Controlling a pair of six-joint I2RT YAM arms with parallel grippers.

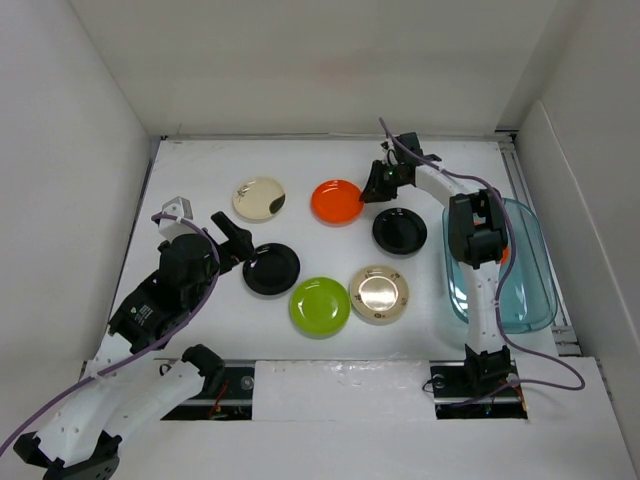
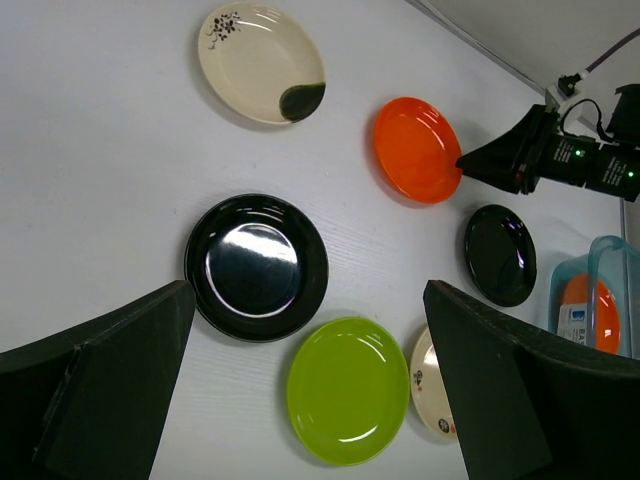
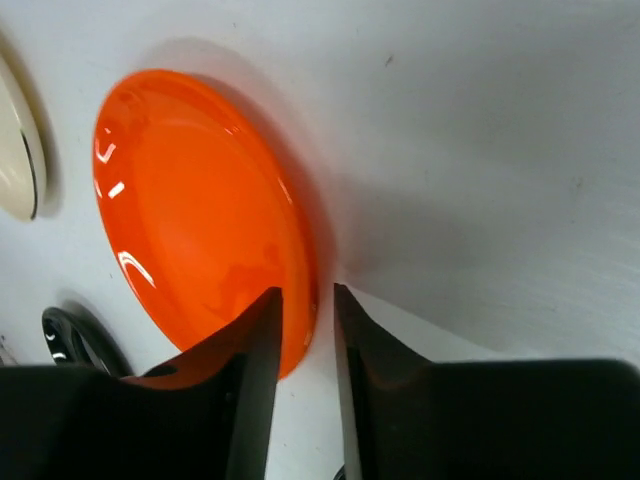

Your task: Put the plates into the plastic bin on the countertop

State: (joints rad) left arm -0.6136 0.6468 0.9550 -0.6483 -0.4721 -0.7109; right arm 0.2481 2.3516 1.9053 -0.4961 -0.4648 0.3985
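Top external view shows the white countertop [image 1: 300,170] with the plastic bin [image 1: 530,290] at its right edge, and a first orange plate [image 2: 592,300] lies inside the bin. Well to the left of the bin and farther back lies the second orange plate [image 1: 337,202]. The right gripper [image 3: 307,300] stands at its rim, jaws narrow, one finger over the rim and one outside; if they really pinch it, I cannot tell. I judge the rim should sit deep between the fingers before lifting, then a level carry to the bin. The left gripper [image 1: 235,238], far left of the bin, is spread wide and empty.
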